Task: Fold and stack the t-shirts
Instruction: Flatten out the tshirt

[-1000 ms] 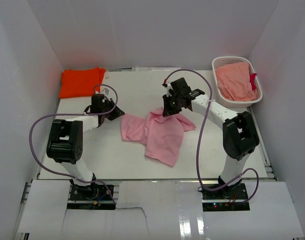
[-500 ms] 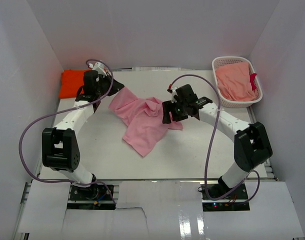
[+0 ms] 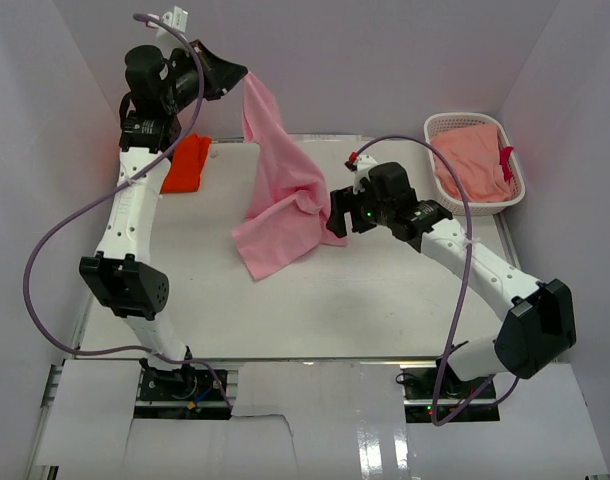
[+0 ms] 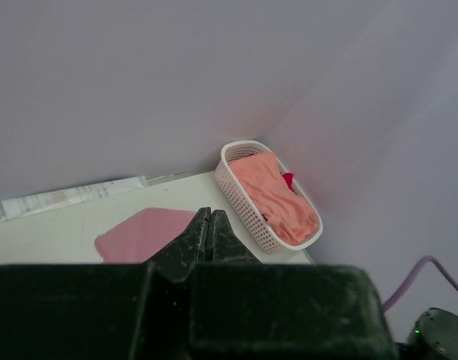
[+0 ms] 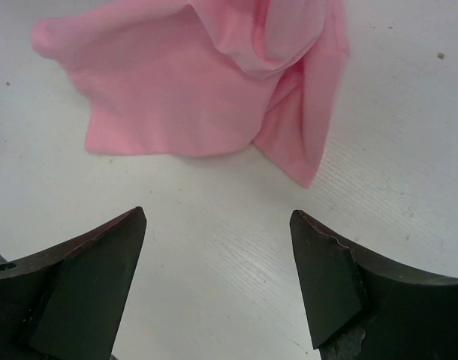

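— What have your fingers got?

— My left fingers [image 3: 245, 76] are pinched tight on one edge of the pink t-shirt [image 3: 285, 195], held high toward 11 o'clock. My right fingers [image 3: 335, 222] stand wide with nothing between them. They sit just beside the shirt's lower folds, which lie at their 9 o'clock.

— Why hold it so high?

— I judge it lets the cloth hang and shed its creases, so that a free edge or corner shows for the other side to take. The bottom part lies bunched on the counter [image 3: 405, 290] near the middle.

— And the arms?

— The left one is stretched nearly upright, wrist tipped toward 3 o'clock. The right one reaches low and long from 5 o'clock toward the centre, fingers aimed down at the counter.

— Where is everything else?

— The orange t-shirt [image 3: 190, 165] lies at 10 o'clock, partly hidden from above, so I cannot tell how neatly it is folded. The white lattice basket [image 3: 465, 118] at 2 o'clock holds a salmon-coloured cloth [image 3: 470, 165]. The pink shirt is not yet folded.
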Controlling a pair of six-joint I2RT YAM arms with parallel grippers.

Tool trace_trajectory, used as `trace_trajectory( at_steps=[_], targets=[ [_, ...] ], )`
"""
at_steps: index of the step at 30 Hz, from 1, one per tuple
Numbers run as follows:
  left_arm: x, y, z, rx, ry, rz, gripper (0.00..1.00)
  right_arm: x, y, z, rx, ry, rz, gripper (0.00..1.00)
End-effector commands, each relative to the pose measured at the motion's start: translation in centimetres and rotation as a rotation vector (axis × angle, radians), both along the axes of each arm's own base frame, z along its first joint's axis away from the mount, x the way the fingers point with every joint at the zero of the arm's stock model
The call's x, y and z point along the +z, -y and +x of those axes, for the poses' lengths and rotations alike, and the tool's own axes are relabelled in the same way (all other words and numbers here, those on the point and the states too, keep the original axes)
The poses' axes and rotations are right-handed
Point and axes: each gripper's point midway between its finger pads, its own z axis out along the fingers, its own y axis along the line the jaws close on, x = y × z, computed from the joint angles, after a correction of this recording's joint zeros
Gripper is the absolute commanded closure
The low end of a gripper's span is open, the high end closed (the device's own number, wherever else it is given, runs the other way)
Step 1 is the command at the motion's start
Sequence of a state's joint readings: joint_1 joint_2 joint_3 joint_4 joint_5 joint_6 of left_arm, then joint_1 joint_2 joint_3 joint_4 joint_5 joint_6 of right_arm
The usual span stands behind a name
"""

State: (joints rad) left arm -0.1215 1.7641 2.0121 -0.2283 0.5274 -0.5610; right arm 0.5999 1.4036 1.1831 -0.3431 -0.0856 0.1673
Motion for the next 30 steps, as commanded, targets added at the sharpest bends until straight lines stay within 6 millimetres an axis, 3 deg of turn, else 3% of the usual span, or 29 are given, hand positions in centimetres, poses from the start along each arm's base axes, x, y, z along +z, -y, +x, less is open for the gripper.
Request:
trace_trajectory(
  at_steps=[1, 7, 8, 12, 15, 16, 18, 19, 21, 22, 24, 26, 27, 30],
  targets=[
    [2.1, 1.2, -2.2, -0.090, -0.019, -0.015, 1.00, 3.2, -1.7, 0.3, 0.074, 0.087, 0.084, 0.16],
    [7.5, 0.7, -5.2, -0.088, 0.093, -0.037, 1.00, 6.1, -2.0, -0.8, 0.128, 0.185, 0.168, 0.15],
    [9.5, 0.6, -6.5, -0.091, 0.142, -0.043, 1.00, 6.6, -1.9, -0.9, 0.129, 0.204, 0.176, 0.13],
    [13.9, 0.5, -10.0, -0.130, 0.240, -0.063, 1.00, 8.7, -2.1, -0.5, 0.152, 0.279, 0.189, 0.11],
    [14.4, 1.1, -13.2, -0.205, 0.228, -0.075, 1.00, 11.2, -3.1, -0.5, 0.213, 0.358, 0.229, 0.11],
    [12.1, 1.5, -12.9, -0.234, 0.160, -0.071, 1.00, 11.9, -3.5, -0.9, 0.255, 0.385, 0.245, 0.10],
    [10.4, 1.7, -13.9, -0.261, 0.114, -0.072, 1.00, 13.5, -3.9, -0.7, 0.277, 0.460, 0.278, 0.06],
    [8.5, 1.8, -14.5, -0.276, 0.065, -0.071, 1.00, 14.0, -4.1, -0.9, 0.306, 0.488, 0.282, 0.05],
    [7.6, 2.1, -16.6, -0.332, 0.052, -0.061, 1.00, 15.1, -4.7, -1.2, 0.357, 0.520, 0.305, 0.05],
    [6.0, 2.3, -16.7, -0.358, 0.010, -0.059, 1.00, 15.2, -5.0, -1.3, 0.401, 0.546, 0.292, 0.04],
    [5.0, 2.9, -18.3, -0.442, -0.021, -0.050, 1.00, 17.0, -5.6, -2.3, 0.520, 0.591, 0.319, 0.04],
    [4.2, 3.1, -19.4, -0.493, -0.052, -0.043, 1.00, 17.7, -5.4, -2.5, 0.586, 0.605, 0.336, 0.04],
    [3.9, 3.2, -20.1, -0.524, -0.048, -0.028, 1.00, 18.0, -5.6, -3.5, 0.662, 0.601, 0.365, 0.04],
    [3.4, 3.3, -21.6, -0.582, -0.090, -0.003, 1.00, 19.2, -4.6, -4.1, 0.772, 0.611, 0.401, 0.05]
  ],
)
